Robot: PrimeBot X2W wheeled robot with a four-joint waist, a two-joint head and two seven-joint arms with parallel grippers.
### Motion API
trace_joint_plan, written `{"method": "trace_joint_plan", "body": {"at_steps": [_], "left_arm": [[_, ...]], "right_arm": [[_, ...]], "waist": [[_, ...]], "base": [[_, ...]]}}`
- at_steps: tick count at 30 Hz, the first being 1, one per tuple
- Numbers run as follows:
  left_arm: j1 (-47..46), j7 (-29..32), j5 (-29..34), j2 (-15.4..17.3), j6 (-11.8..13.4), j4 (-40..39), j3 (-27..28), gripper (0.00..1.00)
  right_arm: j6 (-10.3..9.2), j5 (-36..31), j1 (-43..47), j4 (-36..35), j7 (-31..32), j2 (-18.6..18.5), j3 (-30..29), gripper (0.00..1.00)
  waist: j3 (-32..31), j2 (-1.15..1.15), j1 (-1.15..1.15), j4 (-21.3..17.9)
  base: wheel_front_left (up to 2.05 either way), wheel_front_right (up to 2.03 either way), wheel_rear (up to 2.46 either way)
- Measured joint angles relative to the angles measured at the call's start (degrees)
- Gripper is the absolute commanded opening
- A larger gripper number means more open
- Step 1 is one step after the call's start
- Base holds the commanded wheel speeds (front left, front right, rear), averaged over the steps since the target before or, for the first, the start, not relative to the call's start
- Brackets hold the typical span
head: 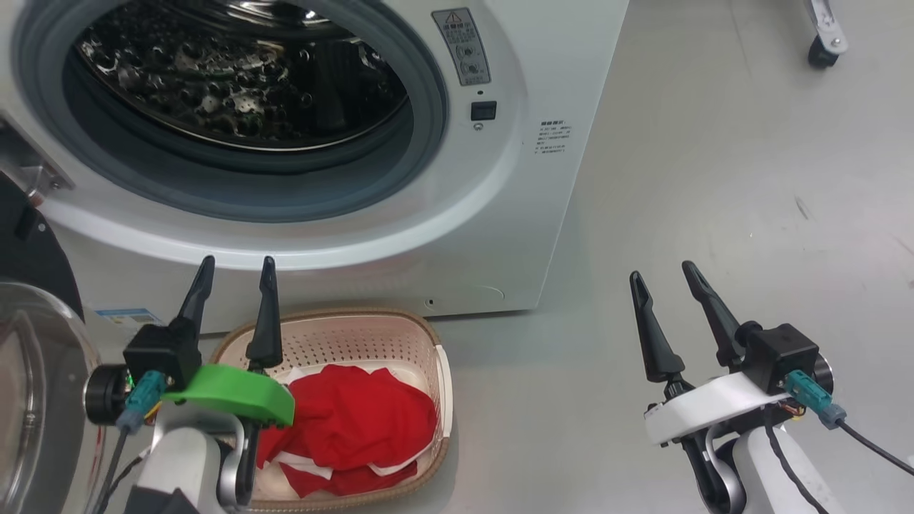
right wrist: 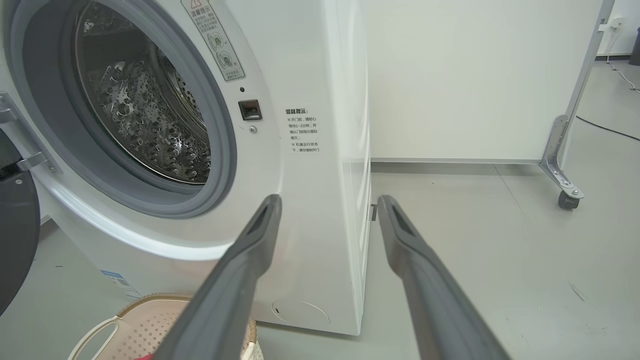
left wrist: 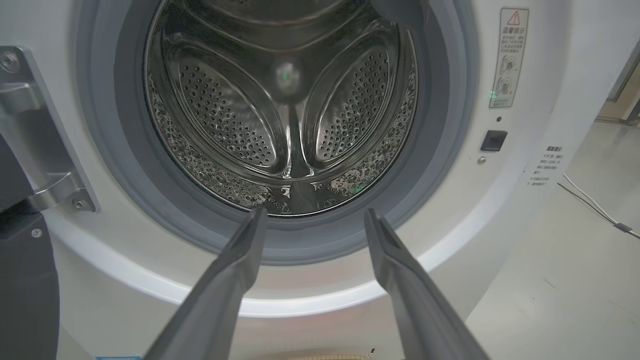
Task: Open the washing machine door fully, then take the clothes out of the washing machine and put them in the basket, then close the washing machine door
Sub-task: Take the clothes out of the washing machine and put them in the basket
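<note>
The white washing machine (head: 500, 214) stands with its round opening uncovered, and its steel drum (left wrist: 285, 115) holds nothing that I can see. The washing machine door (head: 32, 385) hangs swung out at the far left, its glass bowl and black rim showing. Red and white clothes (head: 357, 421) lie in the cream basket (head: 421, 343) on the floor in front of the machine. My left gripper (head: 238, 267) is open over the basket's left end, fingers pointing at the drum. My right gripper (head: 662, 273) is open above bare floor, right of the machine.
A grey floor (head: 714, 214) spreads to the right of the washer. A wheeled white partition (right wrist: 480, 75) stands behind it, with a caster (head: 822, 51) at the upper right. A cable (left wrist: 595, 207) runs along the floor.
</note>
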Motion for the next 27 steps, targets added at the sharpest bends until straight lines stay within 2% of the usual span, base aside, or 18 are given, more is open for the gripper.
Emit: {"method": "trace_joint_plan", "body": {"at_steps": [11,27], "left_arm": [[9.56,0.0,1.81,0.82,1.96,-5.24,-0.85,1.0],[19.77,1.69,1.82,0.89,3.04,-11.14,-2.26,1.0]], "right_arm": [[-0.54,0.01,3.89,0.76,0.0,0.03,0.08,1.0],[-1.24,-0.33,8.39,1.12,0.01,0.2,0.09,1.0]], "waist": [[-5.84,0.0,0.0,0.72],[-10.49,0.0,0.0,0.62]], "base": [[0.0,0.0,0.0],[0.0,0.0,0.0]]}}
